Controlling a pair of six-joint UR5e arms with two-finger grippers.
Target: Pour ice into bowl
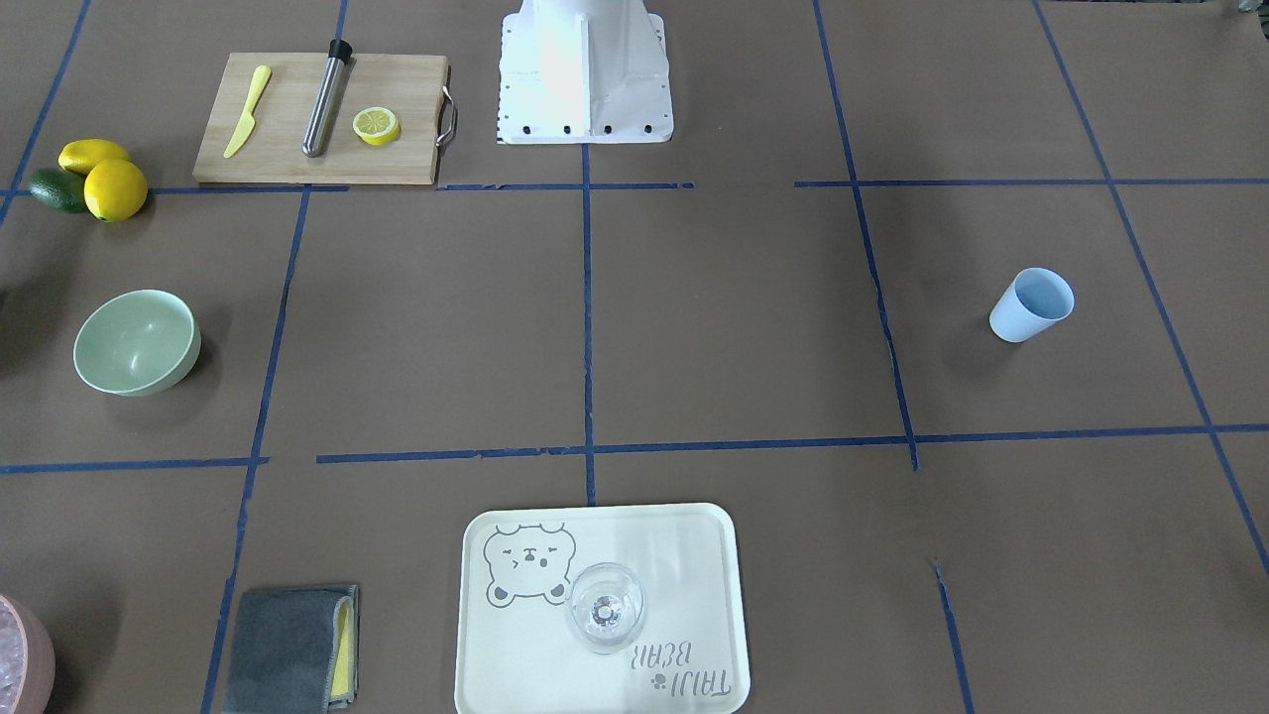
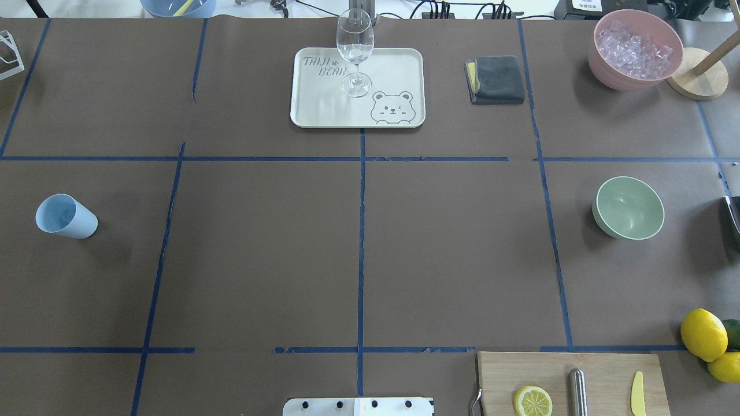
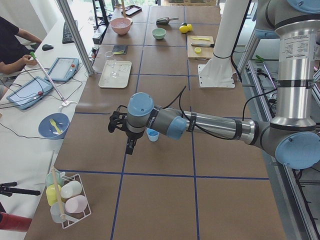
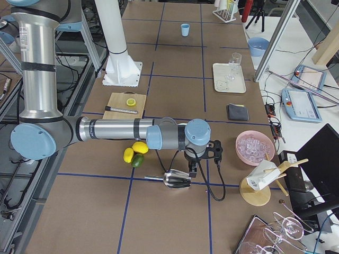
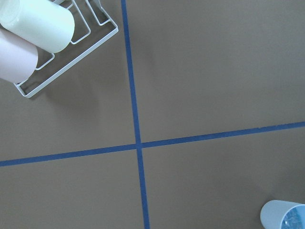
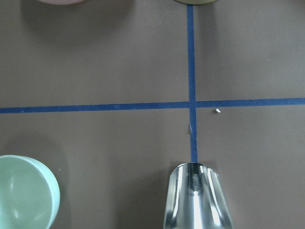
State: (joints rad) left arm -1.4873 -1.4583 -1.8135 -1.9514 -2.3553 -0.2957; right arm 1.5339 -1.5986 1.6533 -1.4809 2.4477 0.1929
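The mint-green bowl (image 1: 137, 342) (image 2: 629, 208) stands upright and looks bare inside; the right wrist view catches part of it (image 6: 24, 195). A light blue cup (image 1: 1031, 304) (image 2: 65, 216) stands at the opposite end of the table. In the left wrist view the cup (image 5: 283, 214) seems to hold faint glassy ice (image 5: 293, 222). My left gripper (image 3: 125, 137) hangs high above the table. My right gripper (image 4: 204, 161) hovers over a metal scoop (image 4: 175, 179) (image 6: 198, 195) lying on the table. I cannot tell whether either gripper is open or shut.
A pink bowl (image 2: 635, 49) of whitish ice sits at the far right corner. The tray (image 2: 393, 69) carries a wine glass (image 2: 354, 52); a grey cloth (image 2: 496, 79) lies beside it. Cutting board (image 2: 607, 375), lemons (image 2: 702, 334) and a wire cup rack (image 5: 47, 43) line the edges.
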